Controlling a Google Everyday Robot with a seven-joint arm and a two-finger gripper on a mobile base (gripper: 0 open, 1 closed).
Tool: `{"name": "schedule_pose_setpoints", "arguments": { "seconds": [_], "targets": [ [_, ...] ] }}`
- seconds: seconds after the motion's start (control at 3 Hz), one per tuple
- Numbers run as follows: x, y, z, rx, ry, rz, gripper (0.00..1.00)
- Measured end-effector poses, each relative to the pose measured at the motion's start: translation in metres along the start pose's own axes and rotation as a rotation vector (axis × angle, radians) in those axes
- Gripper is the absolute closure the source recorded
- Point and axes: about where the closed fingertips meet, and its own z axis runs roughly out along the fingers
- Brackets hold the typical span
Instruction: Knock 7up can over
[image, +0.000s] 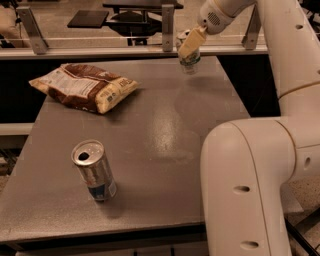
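The 7up can (189, 62), white and green, is held above the table at the far edge of the grey table (165, 125), right of centre. Only its lower half shows clearly. My gripper (190, 43) reaches in from the upper right and sits right in front of the can's upper part, gripping it and hiding its top. I cannot tell whether the can is upright or slightly tilted.
A slim silver-and-blue can (94, 170) stands open-topped at the near left of the table. A brown and cream snack bag (84, 86) lies at the far left. My white arm (250, 170) fills the right side. A rail with metal posts (168, 21) runs behind the far edge.
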Motion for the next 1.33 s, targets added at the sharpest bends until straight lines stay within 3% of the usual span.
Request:
{"name": "schedule_pose_setpoints", "arguments": {
  "seconds": [0.33, 0.67, 1.33],
  "targets": [
    [0.001, 0.017, 0.004, -0.035, 0.120, -0.137, 1.00],
    [-0.007, 0.021, 0.009, -0.022, 0.224, -0.263, 0.82],
    [-0.013, 0.017, 0.018, 0.007, 0.402, -0.438, 0.36]
  ]
}}
